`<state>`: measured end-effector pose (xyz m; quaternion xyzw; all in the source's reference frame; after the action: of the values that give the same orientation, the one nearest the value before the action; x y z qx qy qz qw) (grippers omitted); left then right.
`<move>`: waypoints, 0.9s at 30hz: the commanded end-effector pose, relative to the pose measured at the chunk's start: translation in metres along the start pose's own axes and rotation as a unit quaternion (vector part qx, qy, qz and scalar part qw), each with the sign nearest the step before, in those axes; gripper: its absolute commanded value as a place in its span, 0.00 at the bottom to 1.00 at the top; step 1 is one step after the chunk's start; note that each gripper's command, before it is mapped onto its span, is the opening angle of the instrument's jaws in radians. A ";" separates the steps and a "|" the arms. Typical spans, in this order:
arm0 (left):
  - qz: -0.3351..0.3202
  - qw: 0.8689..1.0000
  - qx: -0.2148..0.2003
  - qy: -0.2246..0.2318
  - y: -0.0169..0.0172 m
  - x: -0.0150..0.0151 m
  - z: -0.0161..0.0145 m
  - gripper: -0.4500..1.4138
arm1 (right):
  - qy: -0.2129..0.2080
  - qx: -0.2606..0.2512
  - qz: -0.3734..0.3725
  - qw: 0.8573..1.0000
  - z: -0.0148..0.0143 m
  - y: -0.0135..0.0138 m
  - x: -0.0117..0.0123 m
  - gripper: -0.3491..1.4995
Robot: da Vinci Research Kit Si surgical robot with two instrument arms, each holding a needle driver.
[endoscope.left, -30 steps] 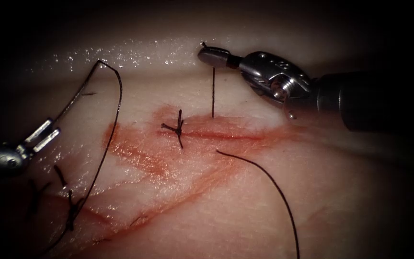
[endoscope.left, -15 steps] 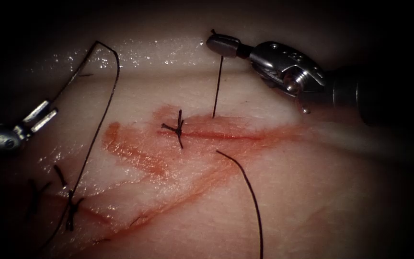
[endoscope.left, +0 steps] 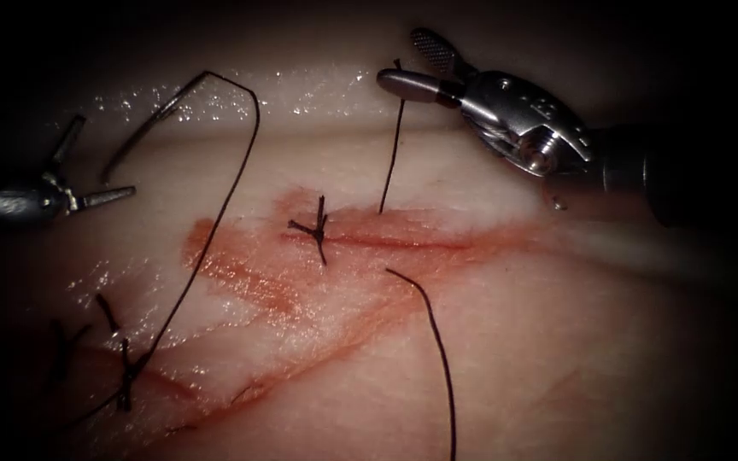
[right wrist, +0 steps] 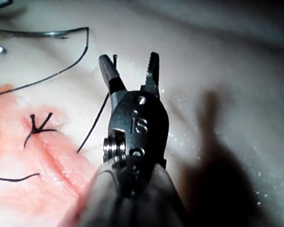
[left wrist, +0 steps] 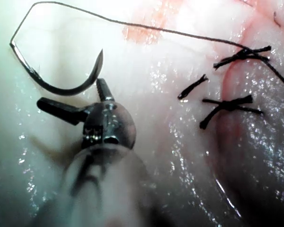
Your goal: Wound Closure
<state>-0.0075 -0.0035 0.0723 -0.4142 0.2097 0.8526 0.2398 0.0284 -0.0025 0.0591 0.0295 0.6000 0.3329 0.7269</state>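
Observation:
My left tool [endoscope.left: 96, 162] hangs over the tissue left of the cut [endoscope.left: 403, 242], jaws open and holding nothing. The curved needle [endoscope.left: 151, 118] lies free on the tissue just beyond those jaws and is not in the tissue; in the left wrist view the needle [left wrist: 42, 85] curls in front of the open left tool [left wrist: 75, 94]. Black thread [endoscope.left: 215, 222] trails from the needle's back end. My right tool [endoscope.left: 407, 61] is above the cut with its jaws spread. A thread end [endoscope.left: 390, 145] rises from the cut and leans on one jaw, ungripped. The right tool [right wrist: 129, 59] shows the same.
A tied knot [endoscope.left: 318, 226] sits on the cut's left part, with red fluid [endoscope.left: 241, 273] smeared around it. A second thread strand [endoscope.left: 437, 341] leaves the tissue below the cut and runs to the near edge. Older stitches [endoscope.left: 123, 369] lie at the lower left.
Both tools have opened. The left let go of the needle, which now rests on the tissue. The right released the thread end after drifting up and to the right.

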 end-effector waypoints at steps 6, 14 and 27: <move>-0.024 1.000 -0.013 -0.003 0.0007 0.0039 -0.0018 0.91 | 0.004 0.037 -0.007 0.999 -0.0046 0.0016 -0.0006 0.93; 0.129 0.985 -0.067 0.098 0.0092 0.0114 -0.0023 0.72 | 0.014 0.051 -0.038 0.998 -0.0102 0.0000 -0.0009 0.92; 0.263 0.933 -0.094 0.228 0.0215 0.0236 0.0020 0.56 | -0.017 0.043 -0.074 0.996 -0.0127 -0.0034 -0.0010 0.82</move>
<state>-0.0338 -0.0140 0.0570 -0.5485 0.2792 0.7833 -0.0877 0.0176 -0.0104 0.0545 0.0209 0.5988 0.2535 0.7595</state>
